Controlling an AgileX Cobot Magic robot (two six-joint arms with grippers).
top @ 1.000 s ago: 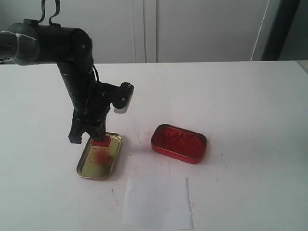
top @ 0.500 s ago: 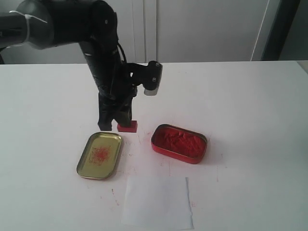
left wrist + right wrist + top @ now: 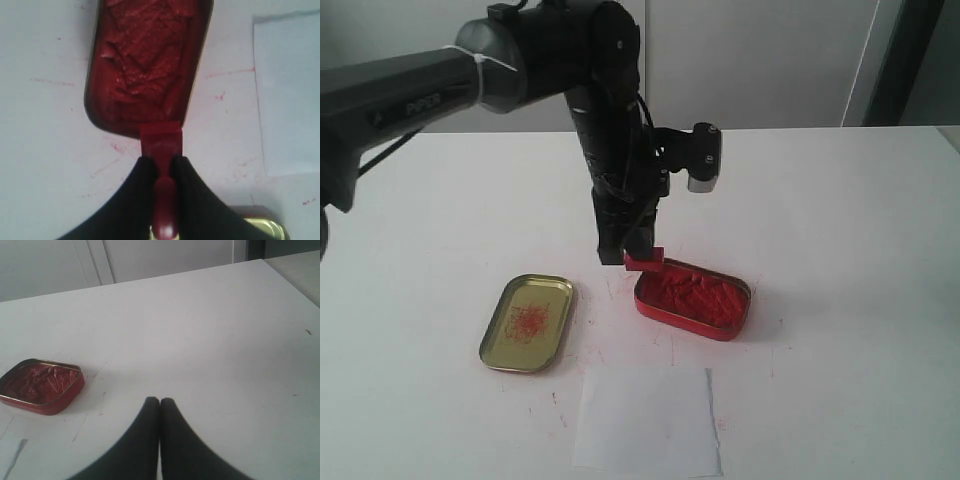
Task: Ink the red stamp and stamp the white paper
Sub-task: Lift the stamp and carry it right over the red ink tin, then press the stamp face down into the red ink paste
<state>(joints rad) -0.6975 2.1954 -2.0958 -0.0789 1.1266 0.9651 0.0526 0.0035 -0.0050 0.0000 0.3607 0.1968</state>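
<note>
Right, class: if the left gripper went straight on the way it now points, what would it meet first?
The left gripper points down, shut on the red stamp. The stamp's base would probably land first on the red ink tin at its end: rim or paste, depth unclear.

I count four things on my desk (image 3: 840, 220) (one of each kind): a small bright-red plastic stamp (image 3: 643, 261), an oval red tin of red ink paste (image 3: 692, 298), an oval gold-coloured metal lid (image 3: 527, 322), and a thin white rectangular paper sheet (image 3: 646, 419).

Moved — red stamp (image 3: 643, 261) in left fingers (image 3: 140, 200), from gold lid (image 3: 527, 322) to red tin (image 3: 693, 298) edge.
</note>
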